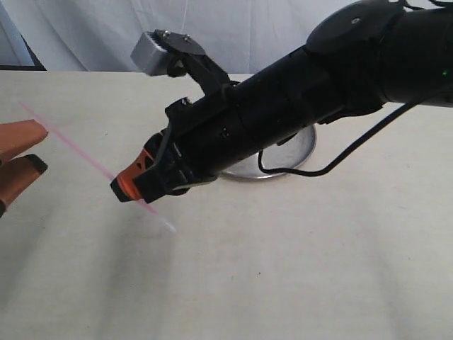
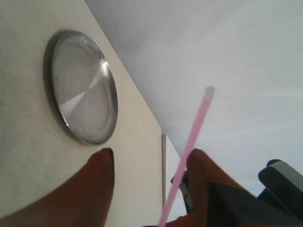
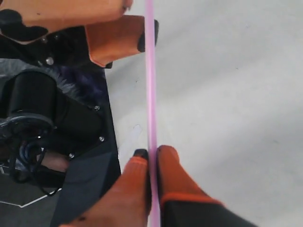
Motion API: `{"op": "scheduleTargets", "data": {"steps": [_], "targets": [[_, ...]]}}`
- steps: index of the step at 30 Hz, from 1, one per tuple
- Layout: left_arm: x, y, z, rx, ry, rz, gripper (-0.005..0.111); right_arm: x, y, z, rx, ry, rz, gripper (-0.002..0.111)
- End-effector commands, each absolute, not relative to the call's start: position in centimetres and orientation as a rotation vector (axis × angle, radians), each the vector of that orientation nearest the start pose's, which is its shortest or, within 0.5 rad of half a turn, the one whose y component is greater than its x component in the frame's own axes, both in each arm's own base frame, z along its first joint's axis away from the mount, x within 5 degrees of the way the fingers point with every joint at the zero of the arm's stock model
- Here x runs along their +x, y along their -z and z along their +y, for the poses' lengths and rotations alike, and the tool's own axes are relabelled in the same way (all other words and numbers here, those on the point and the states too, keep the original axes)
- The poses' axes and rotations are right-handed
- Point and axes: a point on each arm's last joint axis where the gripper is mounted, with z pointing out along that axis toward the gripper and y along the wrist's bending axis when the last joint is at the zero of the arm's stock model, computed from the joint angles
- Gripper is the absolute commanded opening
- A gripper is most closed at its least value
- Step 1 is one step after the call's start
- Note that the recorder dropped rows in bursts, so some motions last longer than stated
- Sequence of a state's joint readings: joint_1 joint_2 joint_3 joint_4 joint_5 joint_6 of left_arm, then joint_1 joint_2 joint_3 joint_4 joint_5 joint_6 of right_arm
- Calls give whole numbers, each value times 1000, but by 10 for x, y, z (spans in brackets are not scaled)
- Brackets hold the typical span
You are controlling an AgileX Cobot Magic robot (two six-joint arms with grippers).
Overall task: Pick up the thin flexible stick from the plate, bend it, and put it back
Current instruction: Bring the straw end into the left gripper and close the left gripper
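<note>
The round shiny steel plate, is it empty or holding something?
Empty: the round shiny steel plate shows bare; the thin pink plastic stick sits pinched in the right gripper.

One thin flexible stick (image 1: 71,144) is in view, and one plate (image 1: 301,157), far and right of centre. There are two grippers, each with two orange fingers: the left gripper (image 1: 41,149) at the left edge and the right gripper (image 1: 126,185) near the middle. There is one table (image 1: 283,269) and one white curtain (image 1: 269,35).
</note>
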State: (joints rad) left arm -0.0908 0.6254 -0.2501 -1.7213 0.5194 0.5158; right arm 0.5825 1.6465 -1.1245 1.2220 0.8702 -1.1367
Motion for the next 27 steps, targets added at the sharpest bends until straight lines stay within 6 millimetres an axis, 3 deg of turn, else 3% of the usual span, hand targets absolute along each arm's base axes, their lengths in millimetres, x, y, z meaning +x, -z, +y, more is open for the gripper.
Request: {"op": "scheduleTargets", "data": {"steps": [1, 6, 8, 9, 13, 16, 18, 24, 27], "targets": [[123, -265, -64, -589, 1435, 1884, 48, 252, -262, 247, -992, -1155, 2179, -1], [134, -266, -65, -510, 1362, 1912, 47, 246, -263, 249, -1038, -1218, 2183, -1], [140, -262, -65, -514, 1344, 1944, 41, 243, -265, 250, -1075, -1262, 2152, -1], [145, -256, -66, -503, 1327, 1979, 26, 241, -268, 252, -1072, -1318, 2115, -1], [152, -251, -70, -359, 1287, 2025, 0, 238, -275, 255, -1075, -1418, 2038, -1], [158, -253, -73, -75, 1169, 2005, 0, 236, -276, 255, -1081, -1454, 2037, -1], [159, -257, -74, 10, 1129, 1978, 0, 235, -278, 255, -1071, -1479, 2030, -1], [159, -259, -75, 3, 1152, 1974, 0, 248, -274, 254, -970, -1328, 2057, -1], [159, -259, -76, -42, 1212, 1989, 14, 254, -276, 257, -923, -1322, 1990, -1]]}}
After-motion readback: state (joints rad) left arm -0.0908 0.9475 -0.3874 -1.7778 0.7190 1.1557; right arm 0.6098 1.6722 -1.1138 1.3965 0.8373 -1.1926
